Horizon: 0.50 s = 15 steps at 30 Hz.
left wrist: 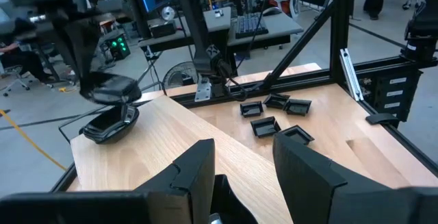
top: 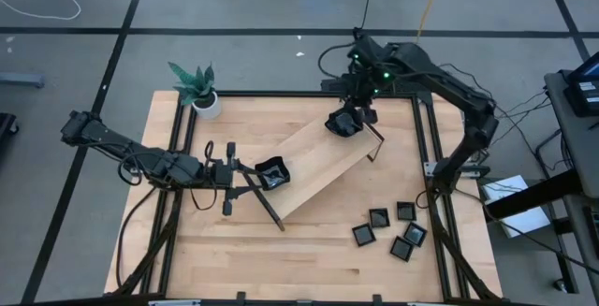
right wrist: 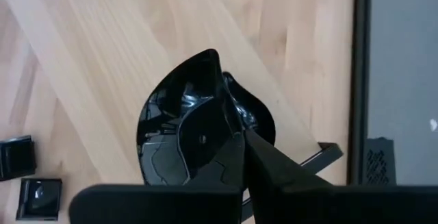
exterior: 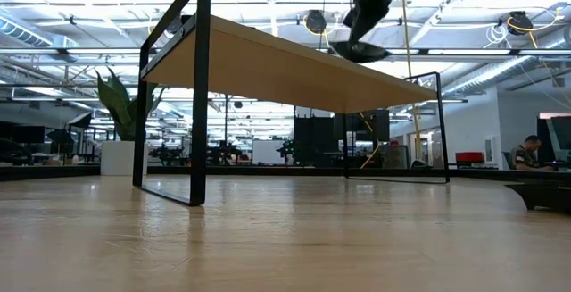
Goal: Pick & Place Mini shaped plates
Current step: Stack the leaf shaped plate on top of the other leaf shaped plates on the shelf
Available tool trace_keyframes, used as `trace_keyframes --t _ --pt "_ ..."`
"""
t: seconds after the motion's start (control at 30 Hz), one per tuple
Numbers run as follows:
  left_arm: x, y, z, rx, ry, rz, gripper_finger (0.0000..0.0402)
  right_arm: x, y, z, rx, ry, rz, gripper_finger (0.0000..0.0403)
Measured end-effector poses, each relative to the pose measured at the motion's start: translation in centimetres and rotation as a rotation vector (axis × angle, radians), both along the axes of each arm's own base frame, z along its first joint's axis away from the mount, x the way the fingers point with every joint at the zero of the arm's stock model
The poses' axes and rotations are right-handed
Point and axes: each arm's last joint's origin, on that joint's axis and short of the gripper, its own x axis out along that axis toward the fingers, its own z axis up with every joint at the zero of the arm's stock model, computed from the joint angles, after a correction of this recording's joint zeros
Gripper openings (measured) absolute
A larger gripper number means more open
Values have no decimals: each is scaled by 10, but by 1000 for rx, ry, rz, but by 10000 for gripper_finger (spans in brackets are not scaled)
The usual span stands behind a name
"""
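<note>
a rounded black plate (right wrist: pixel 188 138) is gripped by its rim in the closed right claw (top: pixel 351 119), held above the far end of the wooden tray (top: pixel 323 161). just under it a second plate (left wrist: pixel 109 122) is seen lying on the tray. the left claw (top: pixel 245 177) is spread open at the tray's near end, a wavy plate (top: pixel 272 172) just beyond its fingertips. five square plates (top: pixel 393 229) are left on the table (top: pixel 281 259), well apart from both claws.

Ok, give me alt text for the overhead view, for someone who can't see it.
Seen from above, the right gripper holds a black plate over the far end of a pale wooden tray lying diagonally on the table. The left gripper is at the tray's near end by another plate. Five small square plates sit right of the tray, a potted plant at the far left corner.
</note>
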Motion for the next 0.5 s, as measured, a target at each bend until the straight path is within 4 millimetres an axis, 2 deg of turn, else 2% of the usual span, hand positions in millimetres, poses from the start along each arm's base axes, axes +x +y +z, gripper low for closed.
trace_keyframes --t 0.27,0.5 --pt "0 0 0 0 0 0 152 13 -8 -21 17 71 54 0" --pt "0 0 0 0 0 0 152 22 -14 -30 -19 90 70 0"
